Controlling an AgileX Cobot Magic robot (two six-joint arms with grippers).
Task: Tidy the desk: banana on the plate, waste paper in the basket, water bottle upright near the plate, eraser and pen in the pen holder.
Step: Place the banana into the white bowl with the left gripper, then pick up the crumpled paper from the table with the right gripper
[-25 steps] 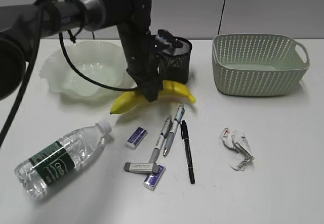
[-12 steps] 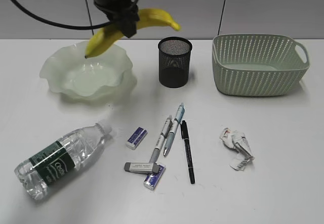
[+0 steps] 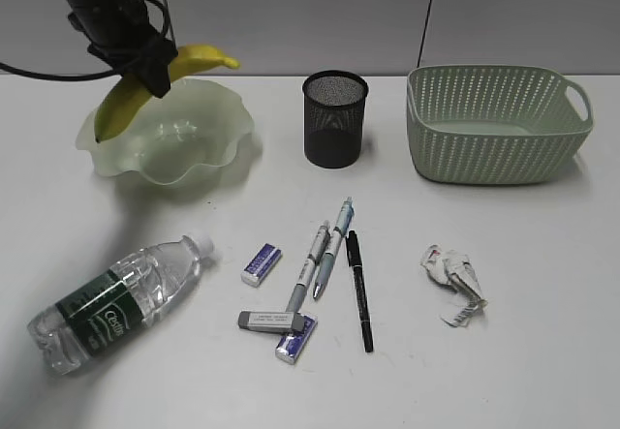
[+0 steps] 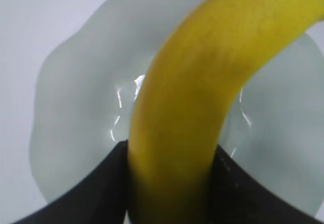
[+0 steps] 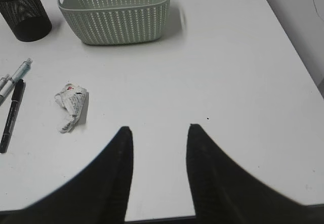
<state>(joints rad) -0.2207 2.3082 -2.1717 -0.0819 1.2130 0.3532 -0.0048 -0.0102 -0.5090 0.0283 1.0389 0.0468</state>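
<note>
**A:** Left gripper is up over the plate with the banana clamped between its jaws. The wrist camera looks straight down the fruit at the dish below.

**B:** In the air, then, not set down?

**A:** That's how I read it. From the front the lower tip hangs over the dish's left rim and the stem end sticks out to the right, above the bowl. Step one is close, not finished.

**B:** And the right gripper?

**A:** Jaws parted, nothing between them, hovering above bare desk with the waste paper off to one side.

**B:** So what's left?

**A:** Nearly everything. The water bottle lies on its side at the front left, well apart from the plate. The crumpled paper sits on the tabletop in front of the basket, not in it. Two silver pens and a black pen lie in front of the pen holder, with two blue-wrapped white erasers and a grey one beside them.

**B:** Holder empty?

**A:** Nothing stands up out of it; I can't see its bottom.
</note>
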